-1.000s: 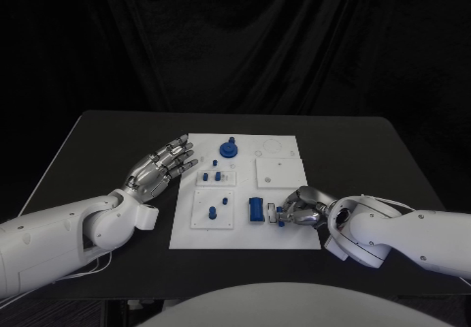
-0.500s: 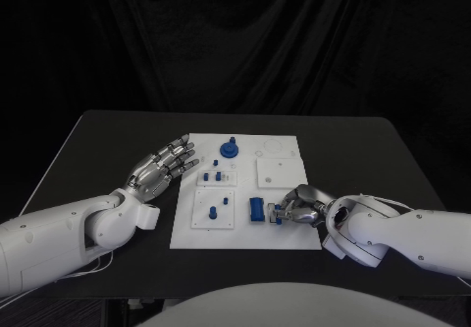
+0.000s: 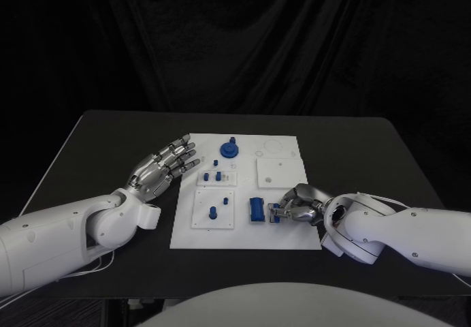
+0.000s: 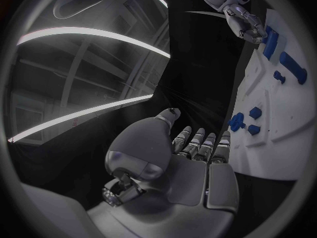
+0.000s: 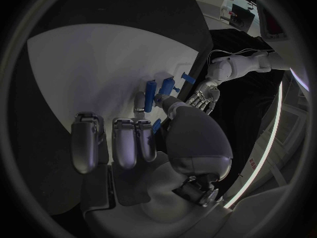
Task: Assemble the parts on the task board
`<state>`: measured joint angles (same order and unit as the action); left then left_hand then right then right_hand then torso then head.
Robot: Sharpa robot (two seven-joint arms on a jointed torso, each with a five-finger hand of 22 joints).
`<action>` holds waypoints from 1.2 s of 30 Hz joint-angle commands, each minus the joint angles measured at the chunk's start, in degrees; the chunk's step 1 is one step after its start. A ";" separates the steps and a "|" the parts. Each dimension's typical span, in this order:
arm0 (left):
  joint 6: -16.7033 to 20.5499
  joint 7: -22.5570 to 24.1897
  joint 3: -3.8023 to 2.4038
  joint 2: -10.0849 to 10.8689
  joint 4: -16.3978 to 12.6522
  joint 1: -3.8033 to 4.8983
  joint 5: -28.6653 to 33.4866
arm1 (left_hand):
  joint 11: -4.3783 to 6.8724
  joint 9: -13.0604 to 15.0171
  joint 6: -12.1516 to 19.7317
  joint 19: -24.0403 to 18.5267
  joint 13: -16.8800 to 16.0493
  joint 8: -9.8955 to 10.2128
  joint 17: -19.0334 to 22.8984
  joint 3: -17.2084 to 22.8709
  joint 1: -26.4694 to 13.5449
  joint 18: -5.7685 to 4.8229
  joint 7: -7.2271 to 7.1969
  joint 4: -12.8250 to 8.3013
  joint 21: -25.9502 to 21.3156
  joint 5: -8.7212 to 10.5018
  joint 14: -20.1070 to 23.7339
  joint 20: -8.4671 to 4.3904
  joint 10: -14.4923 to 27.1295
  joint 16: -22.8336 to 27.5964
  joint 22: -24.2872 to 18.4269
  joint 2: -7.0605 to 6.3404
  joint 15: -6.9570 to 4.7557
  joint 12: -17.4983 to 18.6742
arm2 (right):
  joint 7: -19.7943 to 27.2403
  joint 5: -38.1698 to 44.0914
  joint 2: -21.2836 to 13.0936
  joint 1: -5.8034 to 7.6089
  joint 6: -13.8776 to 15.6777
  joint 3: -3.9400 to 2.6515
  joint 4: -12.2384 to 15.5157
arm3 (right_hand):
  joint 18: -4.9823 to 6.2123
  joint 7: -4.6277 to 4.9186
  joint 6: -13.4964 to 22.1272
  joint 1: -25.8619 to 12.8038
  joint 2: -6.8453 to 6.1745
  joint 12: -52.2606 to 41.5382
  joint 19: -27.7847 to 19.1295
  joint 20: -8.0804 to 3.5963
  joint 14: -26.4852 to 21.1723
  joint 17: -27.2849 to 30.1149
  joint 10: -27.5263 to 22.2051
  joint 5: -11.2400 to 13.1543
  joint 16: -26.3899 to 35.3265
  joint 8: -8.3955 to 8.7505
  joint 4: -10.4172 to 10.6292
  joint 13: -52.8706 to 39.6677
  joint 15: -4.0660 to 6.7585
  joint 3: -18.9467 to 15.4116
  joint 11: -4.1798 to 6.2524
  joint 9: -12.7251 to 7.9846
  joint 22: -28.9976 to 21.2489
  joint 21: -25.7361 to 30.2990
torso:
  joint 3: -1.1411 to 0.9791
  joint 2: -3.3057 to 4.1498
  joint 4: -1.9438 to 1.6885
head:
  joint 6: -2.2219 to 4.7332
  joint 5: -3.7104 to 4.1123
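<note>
Pinching a small blue part (image 3: 282,216) at the board's (image 3: 284,238) near right edge, the right hand (image 3: 299,208) should lower slowly, staying square (left hand (image 3: 162,167) splayed, empty, beside the board).

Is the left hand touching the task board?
Apart. In the head view the left hand hovers open beside the task board, its fingertips reaching over the board's left edge.

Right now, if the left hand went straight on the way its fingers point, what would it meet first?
Probably the task board: the left hand lies open, fingers aimed at its far left corner, near the round blue part. Height above the table is unclear.
</note>
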<state>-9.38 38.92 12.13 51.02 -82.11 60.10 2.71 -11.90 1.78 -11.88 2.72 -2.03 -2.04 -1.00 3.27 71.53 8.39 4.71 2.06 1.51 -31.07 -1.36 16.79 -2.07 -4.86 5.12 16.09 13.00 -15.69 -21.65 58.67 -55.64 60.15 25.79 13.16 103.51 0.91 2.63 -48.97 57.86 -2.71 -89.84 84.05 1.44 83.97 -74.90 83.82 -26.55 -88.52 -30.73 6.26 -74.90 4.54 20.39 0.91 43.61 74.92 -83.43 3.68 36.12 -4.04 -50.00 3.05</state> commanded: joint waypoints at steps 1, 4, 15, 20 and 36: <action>-1.05 1.38 -0.04 -0.10 0.02 -0.21 -0.07 | -0.54 0.03 0.14 0.38 -0.08 -0.21 -0.05 0.35 -0.51 -0.97 0.28 -0.13 0.27 -0.35 0.14 -0.13 0.02 -0.10 -0.01 -0.05 0.24 -0.15 | -2.29 1.67 0.18 0.08 -1.17 -0.04 -0.28 | 0.88 0.47 0.04 -1.23 -0.33 -0.16 3.25 0.22 5.33 -11.43 6.18 2.21 -0.19 0.43 0.63 -15.10 0.02 -1.11 0.01 -0.20 12.70 -0.27 | 0.07 0.00 -0.03 | 0.00 -0.07; -1.05 1.36 -0.04 -0.07 0.05 -0.36 -0.07 | -0.53 0.02 0.19 0.37 -0.07 -0.20 -0.05 0.39 -0.53 -0.97 0.28 -0.13 0.26 -0.35 0.14 -0.13 0.03 -0.11 -0.04 -0.03 0.24 -0.16 | -2.75 2.12 0.37 0.08 -1.43 -0.05 -0.46 | 0.88 0.55 0.00 -1.62 -0.38 -0.16 3.25 0.28 5.33 -11.43 6.18 3.86 -0.19 0.52 1.15 -15.10 -0.04 -2.04 -0.06 -0.34 12.70 -0.28 | 0.07 0.00 0.07 | 0.00 -0.15; -1.13 1.33 -0.04 0.07 -0.05 -1.01 -0.07 | -0.50 0.02 0.21 0.36 -0.07 -0.19 -0.04 0.40 -0.59 -0.97 0.32 -0.20 0.26 -0.31 0.16 -0.12 0.04 -0.08 -0.05 -0.21 0.24 -0.15 | -3.63 3.51 0.91 0.08 -0.32 -0.08 -0.89 | 0.87 0.68 -0.33 -5.46 0.11 -0.16 3.28 0.47 5.34 -11.49 6.18 11.18 -0.24 0.71 5.51 -15.10 -0.21 -7.37 -0.20 -0.82 12.72 -0.35 | 0.05 0.01 -0.01 | 0.00 -0.13; -1.11 1.30 -0.05 0.13 -0.06 -1.13 -0.07 | -0.50 0.02 0.21 0.36 -0.07 -0.19 -0.04 0.40 -0.59 -0.97 0.32 -0.20 0.26 -0.31 0.16 -0.12 0.04 -0.08 -0.05 -0.21 0.24 -0.15 | -3.38 3.51 0.92 0.08 0.25 -0.09 -0.96 | 0.90 0.61 -0.38 -7.05 1.53 -0.16 3.24 0.44 5.30 -11.32 6.18 11.33 -0.19 0.70 8.16 -15.10 -0.16 -9.16 -0.16 -0.92 12.68 -0.26 | 0.04 0.01 0.03 | 0.00 -0.19; -1.11 1.15 -0.05 0.22 -0.01 -1.26 -0.07 | -0.49 0.03 0.19 0.37 -0.06 -0.19 -0.05 0.46 -0.63 -0.97 0.37 -0.26 0.26 -0.30 0.17 -0.12 0.05 -0.10 -0.05 -0.28 0.24 -0.18 | -2.57 2.77 0.27 0.08 -0.10 -0.13 -0.60 | 0.92 0.32 -1.10 -11.58 4.46 -0.16 3.20 0.26 5.30 -11.28 6.18 8.59 -0.19 0.09 10.55 -15.10 0.05 -13.04 0.10 -0.78 12.65 -0.18 | 0.02 0.02 0.04 | 0.00 -0.18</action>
<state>-9.63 38.92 12.13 51.24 -82.05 58.93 2.71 -11.90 1.78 -11.88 2.72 -2.02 -2.04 -1.00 3.43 71.51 8.39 4.71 1.90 1.51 -31.07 -1.35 16.79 -2.07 -4.86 5.12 16.07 13.00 -15.69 -23.68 61.47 -55.26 60.15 25.68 13.06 102.72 0.91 2.78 -49.65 46.80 1.75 -89.84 84.05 1.44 83.98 -74.90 83.82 -17.94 -88.52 -30.27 16.83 -74.93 4.54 7.52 0.91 42.73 74.92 -83.43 3.70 36.12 -4.01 -50.00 2.92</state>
